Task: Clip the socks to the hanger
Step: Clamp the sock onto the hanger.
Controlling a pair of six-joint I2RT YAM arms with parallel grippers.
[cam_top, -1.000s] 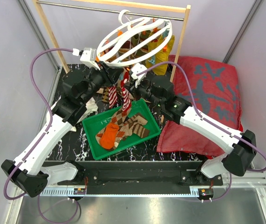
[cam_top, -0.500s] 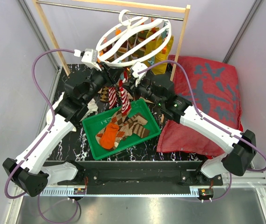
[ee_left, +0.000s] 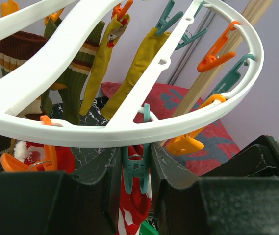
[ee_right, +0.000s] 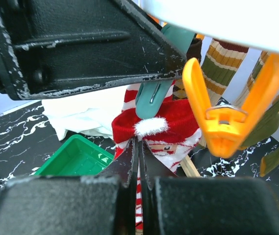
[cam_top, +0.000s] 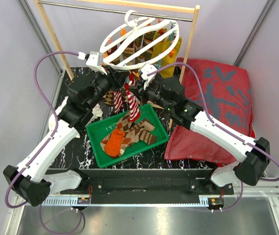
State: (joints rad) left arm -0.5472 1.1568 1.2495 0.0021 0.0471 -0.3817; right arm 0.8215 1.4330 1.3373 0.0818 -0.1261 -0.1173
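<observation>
The white round hanger (cam_top: 140, 40) hangs from the rack rod with several socks clipped at its far side. My left gripper (cam_top: 119, 81) is shut on a teal clip (ee_left: 135, 169) under the ring's near rim (ee_left: 129, 131), fingers pressing both clip handles. My right gripper (cam_top: 135, 84) is shut on the red-and-white striped sock (ee_right: 173, 122) and holds its top at the teal clip's mouth (ee_right: 154, 95). The sock hangs down over the tray (cam_top: 132, 105). Olive-yellow socks (ee_left: 134, 78) hang behind.
A green tray (cam_top: 96, 147) holds an orange sock (cam_top: 114, 142) and argyle socks (cam_top: 141, 131). A white cloth (cam_top: 96, 110) lies left of the tray. A red cushion (cam_top: 217, 103) is at the right. The wooden rack post (cam_top: 190, 41) stands behind. An orange clip (ee_right: 225, 117) hangs beside the teal one.
Both grippers have stayed in place under the ring's near rim. The striped sock has stayed at about the same height with the right gripper. The ring has tipped and shifted slightly back.
</observation>
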